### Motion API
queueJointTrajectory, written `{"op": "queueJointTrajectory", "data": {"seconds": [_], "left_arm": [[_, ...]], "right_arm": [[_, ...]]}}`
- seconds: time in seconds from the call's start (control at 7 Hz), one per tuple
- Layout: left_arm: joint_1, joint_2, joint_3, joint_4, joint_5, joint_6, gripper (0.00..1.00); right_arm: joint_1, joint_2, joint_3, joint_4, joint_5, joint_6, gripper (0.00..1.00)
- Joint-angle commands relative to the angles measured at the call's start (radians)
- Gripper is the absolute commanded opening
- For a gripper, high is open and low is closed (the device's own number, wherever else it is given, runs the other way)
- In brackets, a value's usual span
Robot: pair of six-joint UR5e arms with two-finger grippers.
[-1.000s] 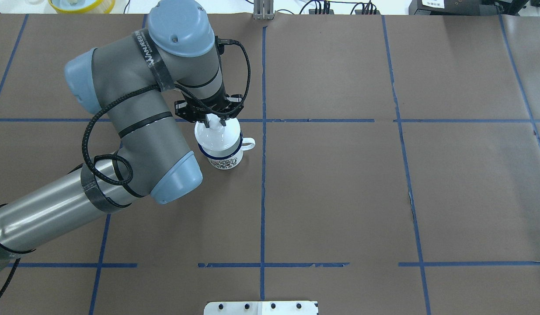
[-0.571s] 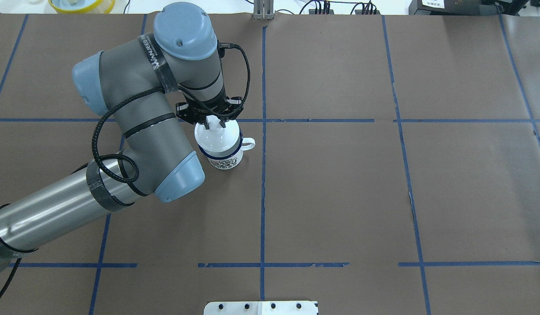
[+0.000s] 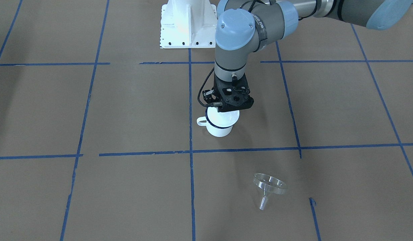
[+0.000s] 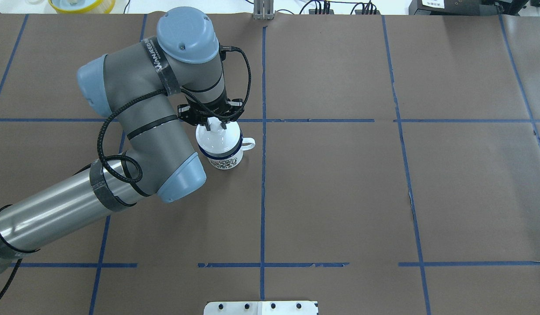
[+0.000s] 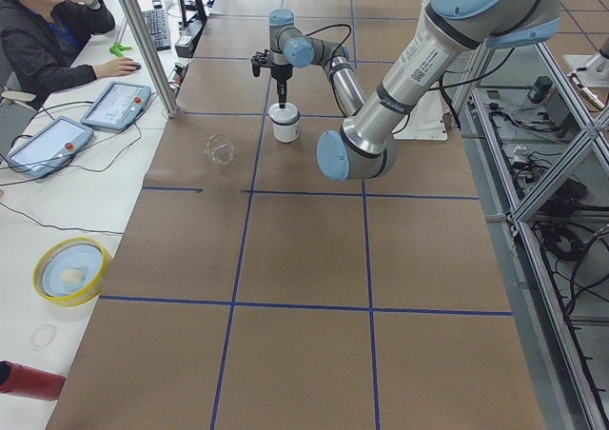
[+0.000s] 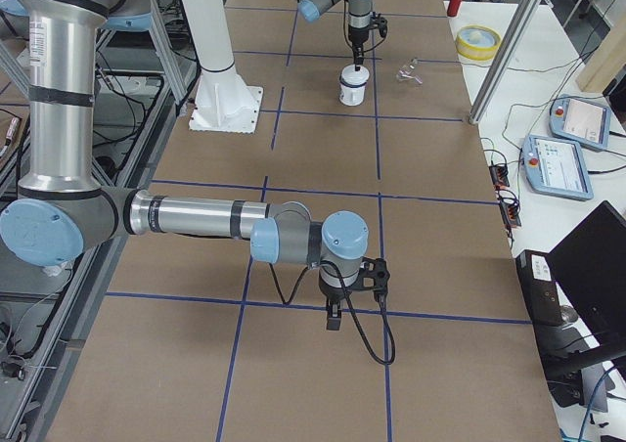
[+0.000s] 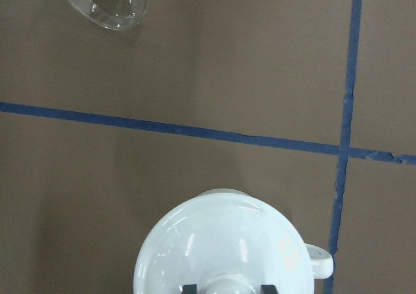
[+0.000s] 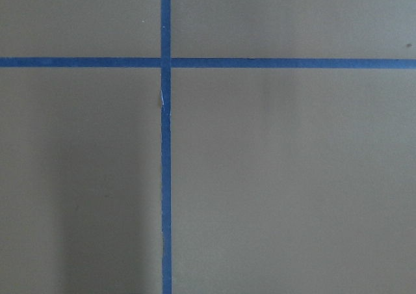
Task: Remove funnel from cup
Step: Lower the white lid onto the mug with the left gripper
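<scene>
The clear funnel (image 3: pixel 269 187) lies on its side on the brown table, away from the cup; it also shows in the left wrist view (image 7: pixel 107 4) at the top left. The white cup (image 4: pixel 224 162) with a blue rim stands upright, handle to the right. A round white lid (image 4: pixel 217 140) is held just above it. My left gripper (image 4: pixel 214 126) stands straight over the cup and is shut on the lid's knob. My right gripper (image 6: pixel 333 323) hangs over bare table far from the cup. I cannot tell whether it is open or shut.
The white robot base (image 3: pixel 186 23) stands on the near side of the cup. A yellow bowl (image 4: pixel 81 4) sits past the table's far left edge. An operator (image 5: pixel 48 30) with tablets sits beside the table. Blue tape lines cross the table.
My left arm's wrist and elbow have come down a little. The gripper stays at the lid's knob. The cup has not moved; the lid has come down a little.
</scene>
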Motion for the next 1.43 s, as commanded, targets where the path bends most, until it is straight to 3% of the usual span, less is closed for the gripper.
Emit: {"op": "queueJointTrajectory", "data": {"seconds": [0.0,1.29], "left_arm": [[0.004,0.005,0.005,-0.012,0.000,-0.001,0.00],[0.004,0.020,-0.013,-0.010,-0.037,-0.001,0.00]], "right_arm": [[0.000,0.000,0.000,0.000,0.000,0.000,1.00],[0.000,0.000,0.000,0.000,0.000,0.000,1.00]]}}
